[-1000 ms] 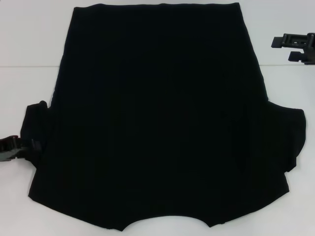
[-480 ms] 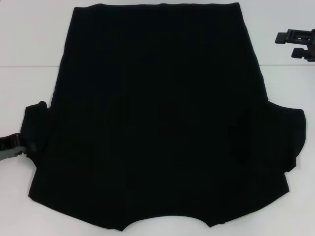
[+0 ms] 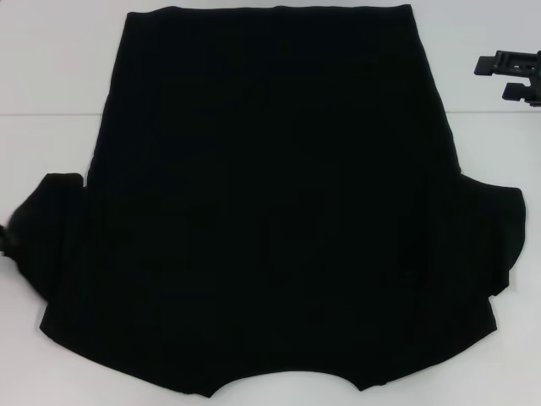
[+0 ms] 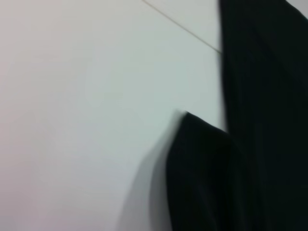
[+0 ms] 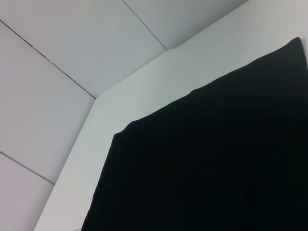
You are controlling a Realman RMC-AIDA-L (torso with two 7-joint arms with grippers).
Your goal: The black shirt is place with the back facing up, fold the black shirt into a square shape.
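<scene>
The black shirt (image 3: pixel 270 194) lies flat on the white table (image 3: pixel 51 93), plain side up, with the hem far and the curved neck opening (image 3: pixel 287 387) near. My left gripper (image 3: pixel 6 241) shows only as a dark bit at the left edge of the head view, at the tip of the left sleeve (image 3: pixel 46 228), which is stretched out sideways. The left wrist view shows that sleeve (image 4: pixel 202 178) beside the shirt's body (image 4: pixel 264 96). My right gripper (image 3: pixel 510 76) hangs open and empty beyond the far right corner of the shirt, and its wrist view shows the hem corner (image 5: pixel 216 159).
The right sleeve (image 3: pixel 500 241) lies bunched at the shirt's right side. Bare white table shows to the left (image 4: pixel 86 120) and right of the shirt. A seam line crosses the table (image 3: pixel 490 111) at the far side.
The left sleeve has been drawn outward to the left and now lies spread. My left gripper has slid left, almost out of the head view. The right gripper has barely moved.
</scene>
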